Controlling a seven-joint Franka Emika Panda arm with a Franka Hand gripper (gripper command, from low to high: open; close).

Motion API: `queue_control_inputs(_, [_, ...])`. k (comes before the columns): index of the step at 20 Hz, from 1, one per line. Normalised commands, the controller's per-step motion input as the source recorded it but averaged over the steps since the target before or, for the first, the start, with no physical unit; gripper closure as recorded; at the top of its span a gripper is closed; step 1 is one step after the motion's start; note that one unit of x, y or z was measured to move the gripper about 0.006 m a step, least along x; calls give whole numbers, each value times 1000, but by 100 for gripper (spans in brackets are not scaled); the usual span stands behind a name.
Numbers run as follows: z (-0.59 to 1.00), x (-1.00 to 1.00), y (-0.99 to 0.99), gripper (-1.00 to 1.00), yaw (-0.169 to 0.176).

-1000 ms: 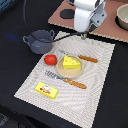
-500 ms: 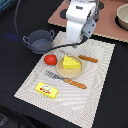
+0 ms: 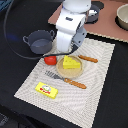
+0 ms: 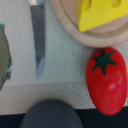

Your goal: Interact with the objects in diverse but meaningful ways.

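Observation:
The arm's white hand (image 3: 65,46) hangs over the mat's far edge, between the grey two-handled pot (image 3: 39,41) and the tan plate (image 3: 76,74). One finger shows at the wrist view's left edge. A yellow holed cheese wedge (image 3: 70,63) rests on that plate. The red tomato (image 3: 50,60) lies on the mat beside the plate, toward the exterior view's left. In the wrist view the tomato (image 4: 106,80) fills one side, close to the plate rim (image 4: 70,25) and the cheese (image 4: 102,12). A flat yellow labelled box (image 3: 47,90) lies near the mat's front corner.
A wooden-handled knife (image 3: 88,58) lies beside the plate, its blade (image 4: 38,35) in the wrist view. A fork (image 3: 66,80) lies in front of the plate. A brown board holds a bowl (image 3: 122,15) at the back. A dark round shape (image 4: 50,116) fills the wrist view's edge.
The arm has come down from the brown board toward the mat, moving to the exterior view's left and front. It now covers the knife's blade end. The objects have not moved.

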Motion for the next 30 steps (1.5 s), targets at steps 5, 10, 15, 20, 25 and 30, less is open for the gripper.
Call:
queue_control_inputs(5, [-318, -688, -450, -100, 44])
queue_control_inputs(10, [-362, -639, -379, -100, 51])
queue_control_inputs(15, [-441, -435, -302, -100, 29])
queue_control_inputs(20, [-503, -301, -117, -100, 18])
queue_control_inputs(25, [-535, -326, -98, 100, 12])
queue_control_inputs(30, [-513, -323, -157, 100, 13])
